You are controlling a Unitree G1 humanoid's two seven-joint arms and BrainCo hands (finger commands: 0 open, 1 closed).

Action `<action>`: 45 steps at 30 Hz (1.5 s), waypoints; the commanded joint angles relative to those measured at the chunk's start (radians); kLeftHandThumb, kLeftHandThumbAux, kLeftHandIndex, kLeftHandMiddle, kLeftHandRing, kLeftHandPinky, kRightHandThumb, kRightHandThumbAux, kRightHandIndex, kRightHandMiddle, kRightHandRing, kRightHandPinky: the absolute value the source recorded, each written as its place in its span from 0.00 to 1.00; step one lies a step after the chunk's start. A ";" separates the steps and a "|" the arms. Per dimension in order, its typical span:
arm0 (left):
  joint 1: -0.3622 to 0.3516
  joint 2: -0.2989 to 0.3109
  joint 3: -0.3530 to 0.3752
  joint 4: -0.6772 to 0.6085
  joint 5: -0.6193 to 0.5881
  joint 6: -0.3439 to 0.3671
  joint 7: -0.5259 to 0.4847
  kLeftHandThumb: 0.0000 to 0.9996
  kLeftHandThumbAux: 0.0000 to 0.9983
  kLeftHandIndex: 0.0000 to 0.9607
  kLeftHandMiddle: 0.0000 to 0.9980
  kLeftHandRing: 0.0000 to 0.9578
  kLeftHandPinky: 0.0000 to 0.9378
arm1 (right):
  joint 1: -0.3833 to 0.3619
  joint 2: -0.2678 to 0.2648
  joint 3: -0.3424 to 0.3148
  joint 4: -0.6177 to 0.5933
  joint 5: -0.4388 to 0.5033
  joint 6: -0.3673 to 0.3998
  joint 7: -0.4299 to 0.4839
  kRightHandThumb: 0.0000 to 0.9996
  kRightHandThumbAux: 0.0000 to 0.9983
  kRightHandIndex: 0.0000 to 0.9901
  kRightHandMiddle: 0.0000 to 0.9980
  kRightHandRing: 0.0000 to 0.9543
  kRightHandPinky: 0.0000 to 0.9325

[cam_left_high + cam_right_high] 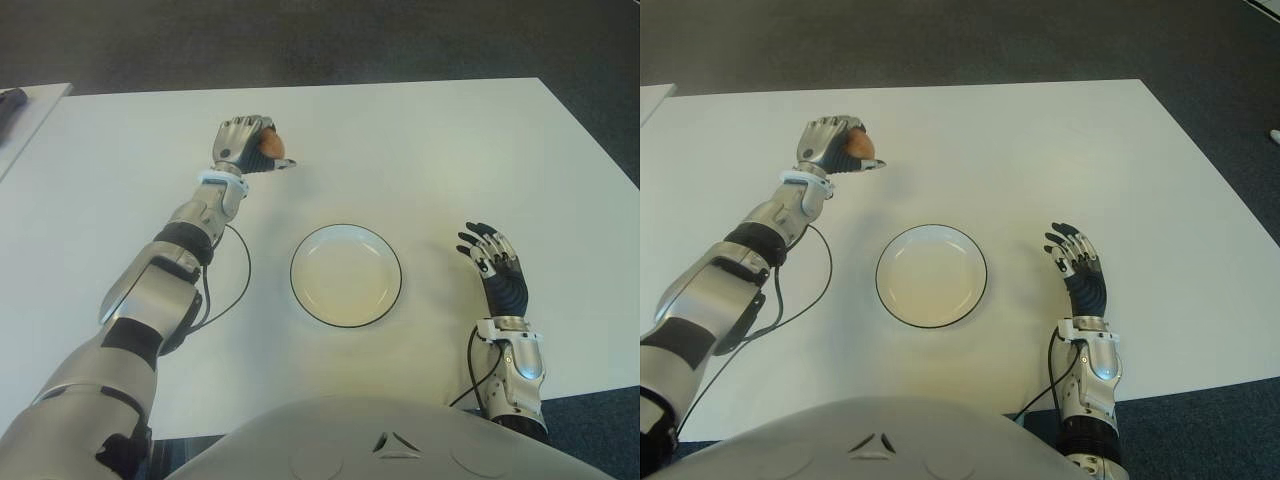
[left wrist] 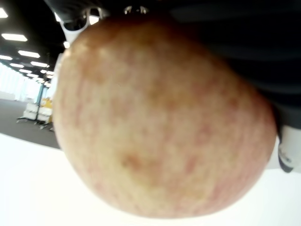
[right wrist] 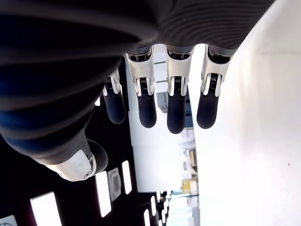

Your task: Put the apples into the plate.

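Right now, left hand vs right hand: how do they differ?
Grip: the left hand is curled shut around an apple; the right hand has its fingers spread and holds nothing.
Position: the left hand is at the far left of the plate, beyond it; the right hand shows near, to the plate's right.
Shared: both are over the white table, and neither is over the plate.

Looks like a large open office or lab hall, not a home. Plain white table (image 1: 420, 150) standing on dark grey carpet (image 1: 300, 40) that runs around its far and side edges. Beyond the table, in the wrist views, rows of long ceiling light panels (image 3: 106, 190) and a wide open floor with pale, distant furniture (image 2: 35, 110), too blurred to identify
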 commanded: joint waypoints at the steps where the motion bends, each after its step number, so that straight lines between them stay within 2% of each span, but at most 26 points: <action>1: 0.085 0.062 0.026 -0.230 0.019 0.027 -0.051 1.00 0.66 0.44 0.51 0.50 0.45 | -0.014 0.015 0.016 0.047 -0.010 0.024 -0.005 0.36 0.62 0.19 0.22 0.25 0.30; 10: 0.194 0.101 0.058 -0.481 0.042 0.070 -0.132 1.00 0.66 0.44 0.51 0.51 0.45 | -0.030 0.017 0.022 0.060 -0.004 0.027 0.005 0.35 0.61 0.19 0.23 0.26 0.31; 18: 0.286 0.100 0.078 -0.689 0.073 0.134 -0.230 1.00 0.66 0.43 0.51 0.52 0.46 | -0.041 0.018 0.025 0.076 -0.021 0.015 -0.005 0.35 0.61 0.18 0.23 0.26 0.31; 22: 0.351 0.082 0.073 -0.804 0.094 0.165 -0.275 1.00 0.65 0.45 0.53 0.56 0.46 | -0.045 0.020 0.025 0.084 -0.016 0.006 0.004 0.35 0.61 0.18 0.23 0.26 0.31; 24: 0.426 0.066 0.055 -0.914 0.125 0.184 -0.290 1.00 0.65 0.44 0.53 0.56 0.46 | -0.046 0.020 0.026 0.083 -0.011 0.010 0.008 0.36 0.61 0.18 0.23 0.26 0.32; 26: 0.488 0.066 0.042 -0.996 0.144 0.178 -0.301 1.00 0.66 0.43 0.52 0.55 0.48 | -0.046 0.019 0.026 0.080 -0.011 0.015 0.007 0.37 0.61 0.19 0.23 0.26 0.32; 31: 0.542 0.074 0.042 -1.051 0.174 0.144 -0.308 1.00 0.66 0.41 0.50 0.53 0.49 | -0.044 0.018 0.028 0.075 -0.021 0.017 -0.001 0.37 0.61 0.19 0.23 0.26 0.31; 33: 0.565 0.079 0.039 -1.063 0.190 0.120 -0.302 0.98 0.65 0.41 0.50 0.54 0.66 | -0.044 0.016 0.030 0.074 -0.029 0.016 -0.006 0.36 0.61 0.18 0.22 0.25 0.30; 35: 0.583 0.080 0.037 -1.068 0.204 0.107 -0.300 0.96 0.65 0.41 0.50 0.55 0.77 | -0.044 0.014 0.031 0.073 -0.033 0.014 -0.007 0.35 0.60 0.18 0.22 0.25 0.30; 40: 0.631 0.083 0.031 -1.088 0.244 0.107 -0.324 0.95 0.65 0.41 0.50 0.55 0.83 | -0.045 0.014 0.031 0.074 -0.039 0.014 -0.010 0.35 0.60 0.18 0.21 0.24 0.29; 45: 0.705 0.077 0.003 -1.077 0.307 0.105 -0.290 0.95 0.65 0.40 0.50 0.56 0.84 | -0.043 0.013 0.035 0.060 -0.049 0.046 -0.028 0.34 0.59 0.17 0.20 0.24 0.29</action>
